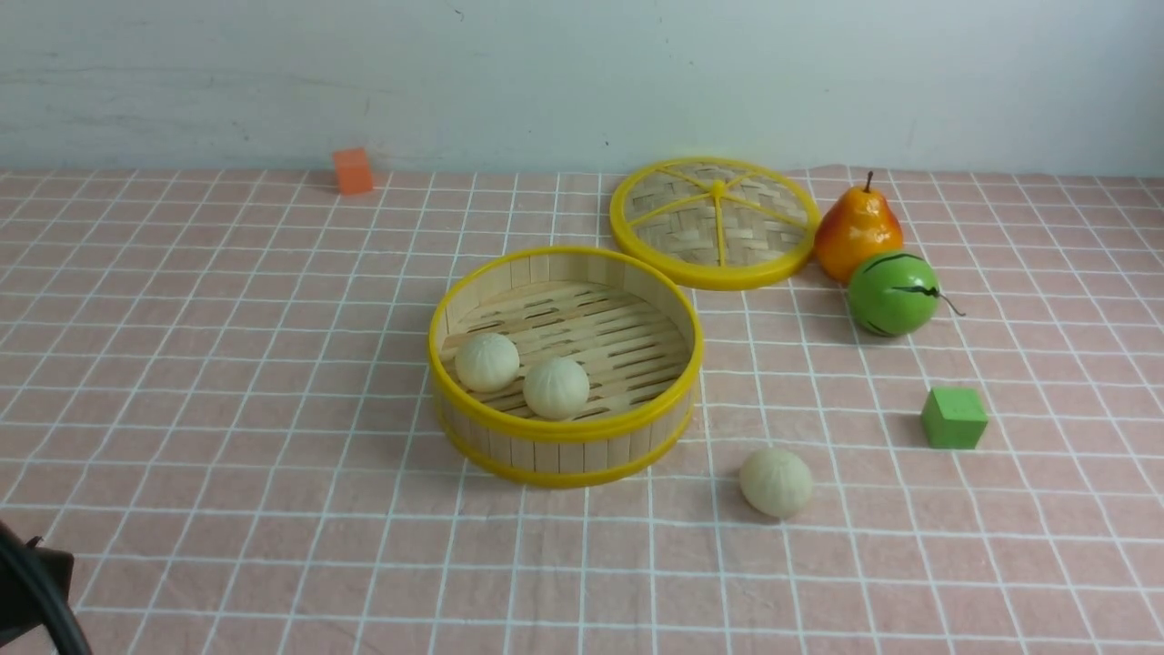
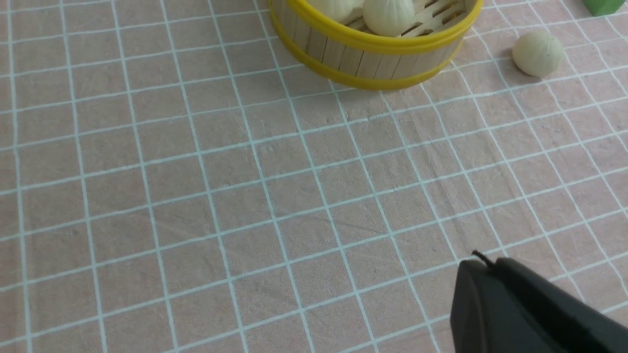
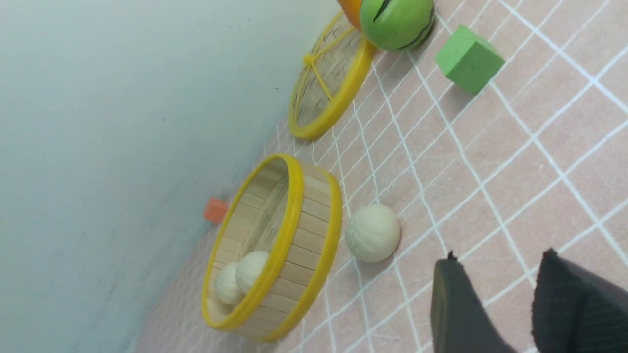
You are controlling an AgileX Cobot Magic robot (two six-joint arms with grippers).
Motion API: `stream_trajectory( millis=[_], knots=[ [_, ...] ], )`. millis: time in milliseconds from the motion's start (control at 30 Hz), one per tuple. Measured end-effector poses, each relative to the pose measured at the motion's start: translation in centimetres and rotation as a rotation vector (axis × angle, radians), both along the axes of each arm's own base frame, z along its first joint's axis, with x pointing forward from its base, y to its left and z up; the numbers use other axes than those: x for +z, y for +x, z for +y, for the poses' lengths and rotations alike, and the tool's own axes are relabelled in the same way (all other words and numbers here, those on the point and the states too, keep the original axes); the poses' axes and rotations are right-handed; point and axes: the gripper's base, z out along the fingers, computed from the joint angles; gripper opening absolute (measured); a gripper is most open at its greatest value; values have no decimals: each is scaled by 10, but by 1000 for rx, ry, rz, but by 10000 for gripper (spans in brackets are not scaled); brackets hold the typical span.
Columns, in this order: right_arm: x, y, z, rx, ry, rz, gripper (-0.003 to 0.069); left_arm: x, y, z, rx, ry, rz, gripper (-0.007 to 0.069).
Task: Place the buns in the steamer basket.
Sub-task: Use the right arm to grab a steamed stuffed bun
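Note:
The steamer basket (image 1: pixel 564 428) stands mid-table with two cream buns inside, one to the left (image 1: pixel 486 361) and one beside it (image 1: pixel 556 387). The third bun (image 1: pixel 775 482) lies on the cloth just right of and nearer than the basket; it also shows in the left wrist view (image 2: pixel 537 53) and the right wrist view (image 3: pixel 373 233). My left gripper (image 2: pixel 483 264) is shut and empty, high over bare cloth well short of the basket (image 2: pixel 373 54). My right gripper (image 3: pixel 498 257) is open and empty, a short way from the loose bun.
The flat woven lid (image 1: pixel 716 221) lies behind the basket. A pear (image 1: pixel 856 229), a green striped ball (image 1: pixel 892 293) and a green cube (image 1: pixel 953 418) sit at the right. An orange cube (image 1: pixel 352 170) stands at the back by the wall.

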Motion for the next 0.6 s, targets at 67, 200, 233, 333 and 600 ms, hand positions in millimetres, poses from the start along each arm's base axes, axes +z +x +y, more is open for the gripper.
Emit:
stream_trajectory(
  millis=[67,200,233,333,600],
  knots=[
    [13,-2,1,28,-97,-42,237,0,0,0,0,0,0,11],
    [58,-2,0,47,-313,-136,168,0,0,0,1,2,-1,17],
    [76,1,0,57,-399,-146,126,0,0,0,1,2,-2,18],
    [105,9,0,90,-549,-135,48,0,0,0,1,2,-6,18],
    [173,85,6,513,-930,196,-19,0,1,1,3,12,-12,27]
  ],
)
